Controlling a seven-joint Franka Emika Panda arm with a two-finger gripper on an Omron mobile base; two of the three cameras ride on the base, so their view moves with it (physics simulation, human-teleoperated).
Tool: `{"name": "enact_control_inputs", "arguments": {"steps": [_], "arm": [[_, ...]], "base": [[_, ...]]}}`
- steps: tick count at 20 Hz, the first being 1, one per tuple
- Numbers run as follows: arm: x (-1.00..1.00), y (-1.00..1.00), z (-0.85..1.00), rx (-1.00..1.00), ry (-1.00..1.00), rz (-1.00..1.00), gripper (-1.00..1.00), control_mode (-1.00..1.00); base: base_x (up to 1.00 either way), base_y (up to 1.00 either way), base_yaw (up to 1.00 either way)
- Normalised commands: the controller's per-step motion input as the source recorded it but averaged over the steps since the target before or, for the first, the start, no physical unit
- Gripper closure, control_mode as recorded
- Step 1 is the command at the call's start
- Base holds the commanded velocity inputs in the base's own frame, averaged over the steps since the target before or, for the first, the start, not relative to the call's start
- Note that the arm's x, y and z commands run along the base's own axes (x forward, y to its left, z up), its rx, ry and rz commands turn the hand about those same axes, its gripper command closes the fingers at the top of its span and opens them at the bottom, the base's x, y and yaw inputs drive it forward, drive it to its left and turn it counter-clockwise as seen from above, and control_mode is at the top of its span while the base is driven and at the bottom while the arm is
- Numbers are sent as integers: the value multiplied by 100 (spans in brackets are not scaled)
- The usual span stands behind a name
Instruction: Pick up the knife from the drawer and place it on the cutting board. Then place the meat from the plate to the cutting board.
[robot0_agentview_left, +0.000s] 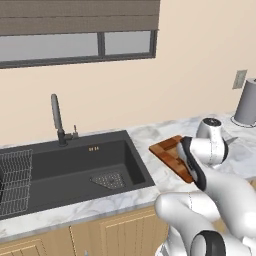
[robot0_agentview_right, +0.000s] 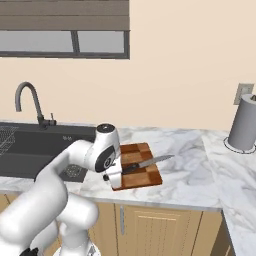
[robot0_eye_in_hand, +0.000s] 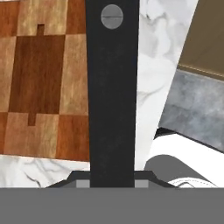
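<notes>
One thing is in the grip: the gripper (robot0_agentview_right: 116, 176), just at the near edge of the cutting board (robot0_agentview_right: 142, 170), is clamped on the knife (robot0_agentview_right: 146, 163) by its dark handle. In the hand view the handle (robot0_eye_in_hand: 112, 87) runs straight up from between the fingers, with the board's checkered blocks to one side. From the handle, the grey blade reaches over the board, its tip past the board's far right edge above the marble counter (robot0_agentview_right: 190, 175). To set it down well, I would bring the knife back toward the board's middle, lower it flat, and only then part the fingers. Beyond the board stands a grey paper towel roll.
</notes>
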Motion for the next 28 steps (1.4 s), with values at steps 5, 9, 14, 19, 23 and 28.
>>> {"name": "enact_control_inputs", "arguments": {"steps": [5,9,14,19,23,28], "arm": [[38,-8,-36,0,0,1,100,-100],[40,-11,-27,0,0,3,100,-100],[34,-4,-29,0,0,4,100,-100],[33,-1,-33,0,1,4,100,-100],[25,0,-32,0,2,3,-100,-100],[-1,-11,-1,1,0,1,-100,-100]], "base": [[0,0,0],[0,0,0],[0,0,0],[0,0,0],[0,0,0],[0,0,0]]}}
